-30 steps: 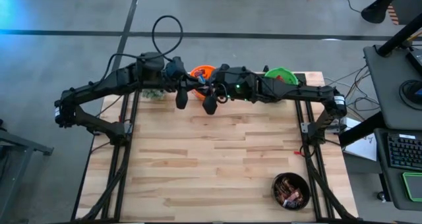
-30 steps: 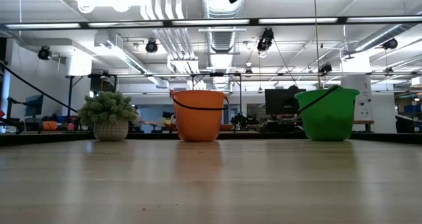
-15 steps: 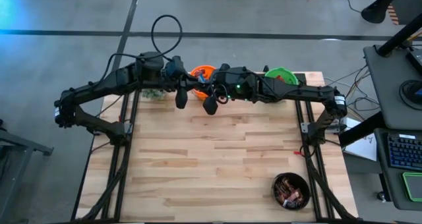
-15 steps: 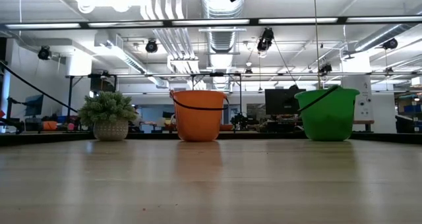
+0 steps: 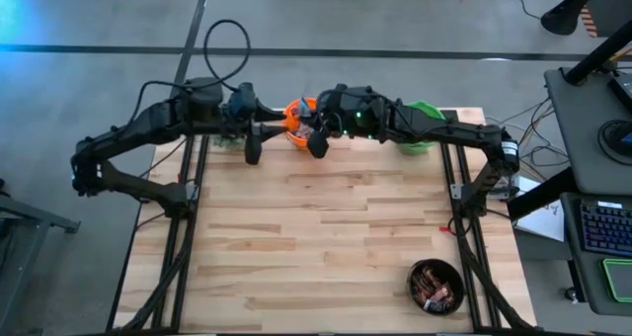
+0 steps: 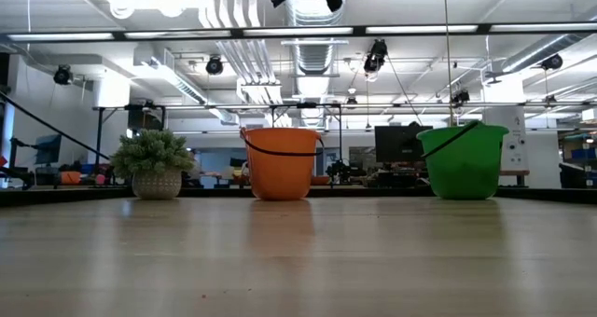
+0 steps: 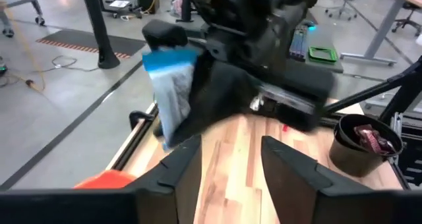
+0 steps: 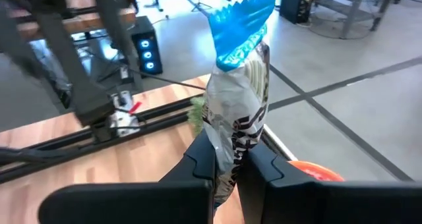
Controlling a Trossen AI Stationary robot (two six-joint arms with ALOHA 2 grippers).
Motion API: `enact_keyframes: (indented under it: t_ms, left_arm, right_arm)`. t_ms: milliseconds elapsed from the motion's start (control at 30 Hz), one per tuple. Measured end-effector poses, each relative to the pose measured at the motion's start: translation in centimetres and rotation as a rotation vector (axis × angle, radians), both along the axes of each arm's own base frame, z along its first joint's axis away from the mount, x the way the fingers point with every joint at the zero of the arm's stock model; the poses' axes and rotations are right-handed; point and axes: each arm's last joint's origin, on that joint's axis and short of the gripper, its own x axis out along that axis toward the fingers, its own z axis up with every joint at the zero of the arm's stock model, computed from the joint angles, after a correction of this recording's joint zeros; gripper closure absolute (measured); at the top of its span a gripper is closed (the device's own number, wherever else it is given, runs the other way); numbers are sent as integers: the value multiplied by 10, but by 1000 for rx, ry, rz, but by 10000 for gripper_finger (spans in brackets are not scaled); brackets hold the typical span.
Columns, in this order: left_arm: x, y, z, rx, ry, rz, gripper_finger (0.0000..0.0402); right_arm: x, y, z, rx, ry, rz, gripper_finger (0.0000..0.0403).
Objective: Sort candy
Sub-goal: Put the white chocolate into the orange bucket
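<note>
My right gripper (image 8: 227, 157) is shut on a blue-and-white candy bar (image 8: 236, 85), high over the table's far edge beside the orange bucket (image 5: 298, 110). The left wrist view shows the same bar (image 7: 173, 95) in front of the right hand. My left gripper (image 7: 231, 163) is open and empty, a little to the left of it (image 5: 253, 150). The green bucket (image 6: 462, 160) stands on the far edge, mostly under the right arm in the high view. More candy lies in a dark bowl (image 5: 436, 285) at the near right. My right gripper pinches the bar's lower end (image 8: 227, 138) between its two fingers. The fingers come about level from the table's right side. The bar stands upright above them, its blue crimped end (image 8: 241, 20) on top, lifted clear of the table and the buckets.
A small green plant in a pale pot (image 6: 154, 166) stands on the far edge, left of the orange bucket (image 6: 280, 163). The wooden table (image 5: 326, 237) lies bare between the far-edge buckets and the bowl. Black frame rails run along both sides.
My left gripper has drawn back toward the table's left edge, away from my right gripper. My right gripper has shifted a little toward the far edge, closer to the orange bucket.
</note>
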Motion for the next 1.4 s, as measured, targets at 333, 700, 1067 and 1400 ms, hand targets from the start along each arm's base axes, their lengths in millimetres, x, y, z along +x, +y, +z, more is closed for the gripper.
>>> enact_keyframes:
  t_ms: [333, 700, 1067, 1400]
  left_arm:
    - [-39, -11, -4, -49, 143, 7, 253]
    - [-66, -18, -8, -95, 236, 18, 253]
    - [-90, -25, -12, -113, 309, 19, 253]
    - [-115, -32, -6, -91, 254, 15, 253]
  right_arm:
    - [-1, -66, -20, 87, 1, -88, 384]
    - [38, -115, -81, 154, 5, -98, 384]
    - [55, -129, -111, 220, 123, -176, 349]
    - [43, -133, -118, 311, 214, -242, 282]
